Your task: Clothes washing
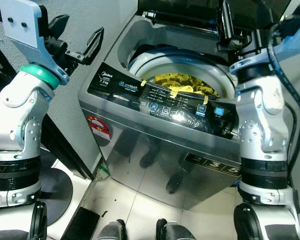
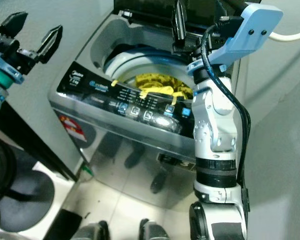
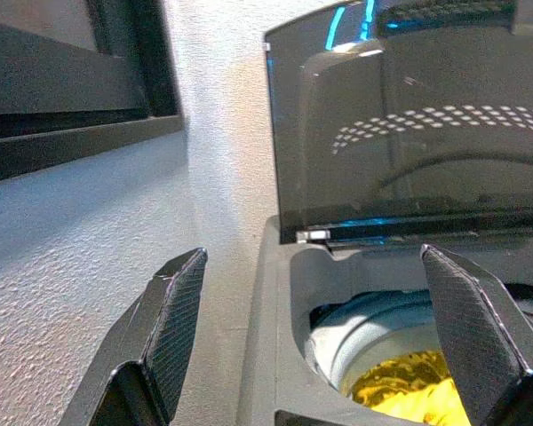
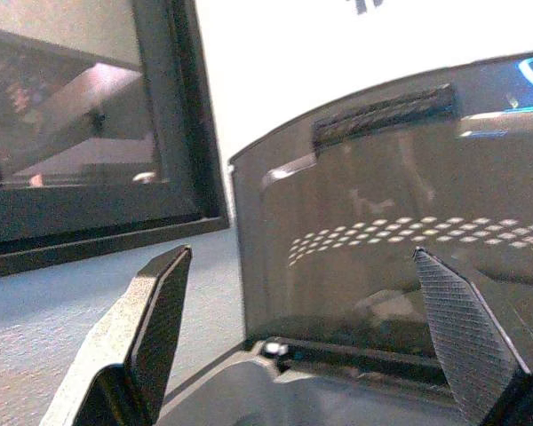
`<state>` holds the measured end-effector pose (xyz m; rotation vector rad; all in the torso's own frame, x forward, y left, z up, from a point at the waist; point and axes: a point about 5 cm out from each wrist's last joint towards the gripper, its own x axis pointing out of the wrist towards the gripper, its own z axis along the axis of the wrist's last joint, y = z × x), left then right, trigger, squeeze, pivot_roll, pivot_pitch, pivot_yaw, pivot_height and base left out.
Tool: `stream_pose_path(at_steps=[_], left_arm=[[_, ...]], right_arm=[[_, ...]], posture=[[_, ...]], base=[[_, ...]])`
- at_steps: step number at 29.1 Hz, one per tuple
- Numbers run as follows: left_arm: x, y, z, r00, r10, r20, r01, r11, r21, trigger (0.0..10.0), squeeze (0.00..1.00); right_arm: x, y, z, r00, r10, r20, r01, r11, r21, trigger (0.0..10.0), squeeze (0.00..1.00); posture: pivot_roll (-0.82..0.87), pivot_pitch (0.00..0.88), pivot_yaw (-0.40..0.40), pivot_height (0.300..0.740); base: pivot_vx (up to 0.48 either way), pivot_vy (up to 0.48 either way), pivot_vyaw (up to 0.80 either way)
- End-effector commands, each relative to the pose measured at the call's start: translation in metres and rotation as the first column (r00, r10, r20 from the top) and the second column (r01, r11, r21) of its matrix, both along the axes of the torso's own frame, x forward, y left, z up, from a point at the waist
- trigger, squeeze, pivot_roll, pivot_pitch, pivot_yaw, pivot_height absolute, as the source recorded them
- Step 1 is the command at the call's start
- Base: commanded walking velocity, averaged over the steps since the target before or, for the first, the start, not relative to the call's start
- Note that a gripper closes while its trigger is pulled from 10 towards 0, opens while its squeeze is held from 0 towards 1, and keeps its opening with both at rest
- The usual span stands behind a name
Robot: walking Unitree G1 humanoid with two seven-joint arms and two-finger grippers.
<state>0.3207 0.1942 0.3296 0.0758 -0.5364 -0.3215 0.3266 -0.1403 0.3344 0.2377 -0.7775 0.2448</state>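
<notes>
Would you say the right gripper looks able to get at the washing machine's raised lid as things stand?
Probably yes. The right gripper is open and raised at the back of the washing machine, with its fingers pointing at the upright dark lid. Nothing shows between them, though how close they are is hard to tell.

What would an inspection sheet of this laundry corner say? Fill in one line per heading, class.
Surface: pale tiled floor.
Job's things: washing machine with its lid up; yellow clothes in the drum.
Clutter: small green item and a dark scrap on the floor by the machine.
Grippers: left gripper open, raised beside the machine; right gripper open, facing the lid.
Cables: black cable along the right arm; white cable on the wall.
Surroundings: grey wall, dark frame.
</notes>
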Motion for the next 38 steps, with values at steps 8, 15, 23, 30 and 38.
stream_pose_path(at_steps=[8,15,23,30,38], left_arm=[[0.006,-0.003,0.003,0.999,0.044,0.027,-0.043,0.998,-0.056,10.0,0.00],[0.005,0.000,-0.001,0.996,0.079,0.032,-0.076,0.995,-0.067,10.0,0.00],[0.004,0.004,0.001,0.994,0.102,0.037,-0.100,0.994,-0.048,10.0,0.00],[0.008,0.002,0.003,0.994,0.095,0.050,-0.093,0.994,-0.056,10.0,0.00],[0.012,-0.008,-0.006,0.998,0.059,0.038,-0.056,0.996,-0.063,10.0,0.00]], right_arm=[[-0.001,-0.005,-0.005,0.999,-0.028,-0.023,0.028,1.000,0.014,10.0,0.00],[0.000,-0.001,-0.001,1.000,-0.011,-0.013,0.011,1.000,-0.014,10.0,0.00],[0.006,0.006,-0.002,1.000,0.017,-0.012,-0.017,0.999,-0.030,10.0,0.00],[0.003,0.007,-0.006,1.000,0.012,-0.011,-0.012,0.999,-0.032,10.0,0.00],[0.000,0.003,-0.001,1.000,-0.005,0.018,0.006,0.996,-0.087,10.0,0.00]], posture=[[0.04,0.075,0.033,0.740],[0.06,0.059,0.007,0.740],[0.09,0.058,0.024,0.740],[0.07,0.016,0.033,0.740],[0.02,0.000,0.011,0.740]], base=[[0.000,0.000,0.00],[0.000,0.000,0.00],[0.000,0.000,0.00],[0.000,0.000,0.00],[0.000,0.000,0.00]])
